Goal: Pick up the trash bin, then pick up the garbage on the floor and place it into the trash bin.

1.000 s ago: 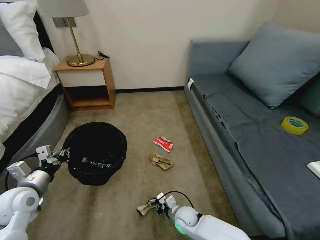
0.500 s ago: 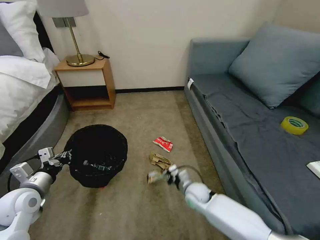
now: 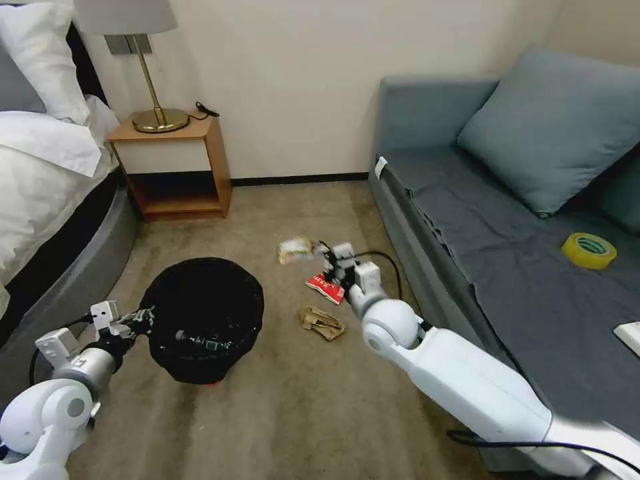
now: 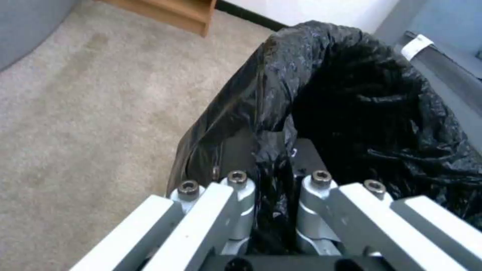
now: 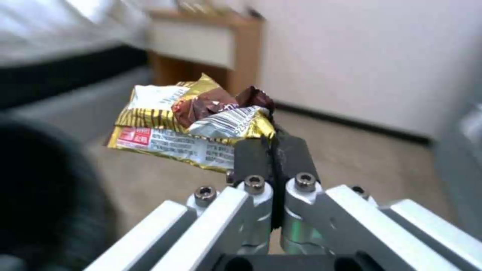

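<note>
The trash bin (image 3: pixel 207 320), lined with a crinkly black bag (image 4: pixel 361 94), is held at its near-left rim by my left gripper (image 3: pixel 143 317) (image 4: pixel 273 165), which is shut on the bag-covered rim. A clear bottle (image 3: pixel 200 341) lies inside the bin. My right gripper (image 3: pixel 320 252) (image 5: pixel 272 150) is shut on the gold-and-white snack wrapper (image 3: pixel 295 250) (image 5: pixel 191 120), held in the air to the right of and beyond the bin. On the carpet floor (image 3: pixel 287 413) lie the red-and-white packet (image 3: pixel 327 288), partly behind my right wrist, and the crumpled brown paper (image 3: pixel 321 322).
A grey sofa (image 3: pixel 507 267) runs along the right, with a yellow tape roll (image 3: pixel 589 251) and a white object (image 3: pixel 630 337) on it. A wooden nightstand (image 3: pixel 175 170) with a lamp stands at the back left, next to the bed (image 3: pixel 47 193).
My right arm has lifted the snack wrapper from low near the front and carried it up and farther away. The bin and left gripper have shifted slightly nearer and to the right.
</note>
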